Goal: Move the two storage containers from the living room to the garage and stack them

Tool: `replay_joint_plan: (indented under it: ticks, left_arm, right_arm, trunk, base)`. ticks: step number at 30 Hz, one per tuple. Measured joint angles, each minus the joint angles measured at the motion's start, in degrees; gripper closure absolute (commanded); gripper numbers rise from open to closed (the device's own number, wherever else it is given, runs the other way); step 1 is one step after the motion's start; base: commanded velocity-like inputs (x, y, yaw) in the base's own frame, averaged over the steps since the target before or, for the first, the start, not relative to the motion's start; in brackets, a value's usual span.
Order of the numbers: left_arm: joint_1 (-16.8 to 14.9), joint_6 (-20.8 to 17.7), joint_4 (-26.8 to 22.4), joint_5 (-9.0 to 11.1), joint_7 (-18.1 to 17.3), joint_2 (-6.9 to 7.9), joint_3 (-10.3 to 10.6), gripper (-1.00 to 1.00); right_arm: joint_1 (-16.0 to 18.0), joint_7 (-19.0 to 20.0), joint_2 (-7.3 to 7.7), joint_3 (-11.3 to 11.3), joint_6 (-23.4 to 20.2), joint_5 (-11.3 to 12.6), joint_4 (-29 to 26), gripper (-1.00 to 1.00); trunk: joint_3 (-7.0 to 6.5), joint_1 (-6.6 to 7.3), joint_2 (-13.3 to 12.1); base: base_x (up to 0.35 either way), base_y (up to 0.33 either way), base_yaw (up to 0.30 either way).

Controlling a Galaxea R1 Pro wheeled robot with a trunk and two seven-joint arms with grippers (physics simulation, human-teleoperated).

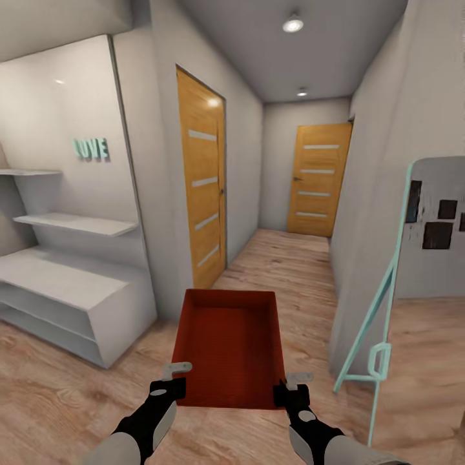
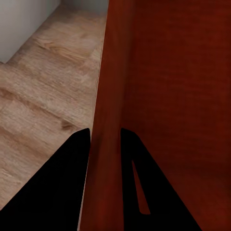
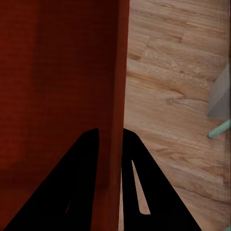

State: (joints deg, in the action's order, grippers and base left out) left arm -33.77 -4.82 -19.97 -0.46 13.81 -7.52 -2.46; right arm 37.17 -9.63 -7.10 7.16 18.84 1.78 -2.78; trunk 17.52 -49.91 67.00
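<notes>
Our left gripper (image 1: 173, 380) pinches the left wall of the storage container (image 1: 229, 349) and our right gripper (image 1: 289, 386) pinches the right wall, each with one finger inside and one outside, so we judge the bin is carried level between both arms rather than dangling from one. It hangs in front of us above the wood-plank floor (image 1: 284, 258), facing a white-walled hallway with two wooden doors (image 1: 318, 179), white shelves (image 1: 71, 284) to our left and a turquoise-framed standing mirror to our right.
</notes>
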Motion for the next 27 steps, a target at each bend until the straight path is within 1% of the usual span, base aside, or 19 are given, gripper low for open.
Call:
replay_joint_plan:
  ticks: [22, 27]
  left_arm:
    - [0.0, 0.0, 0.0, 0.0, 0.0, 0.00, 0.0, 1.00]
    - [0.0, 0.0, 0.0, 0.0, 0.0, 0.01, 0.0, 1.00]
  right_arm:
    - [0.0, 0.0, 0.00, 0.0, 0.0, 0.1, 0.0, 1.00]
    - [0.0, 0.0, -0.01, -0.1, 0.0, -0.1, 0.0, 1.00]
  trunk:
    - [0.00, 0.00, 0.0]
    - [0.00, 0.00, 0.0]
  base:
    - [0.314, 0.188, -0.242]
    - [0.314, 0.188, -0.081]
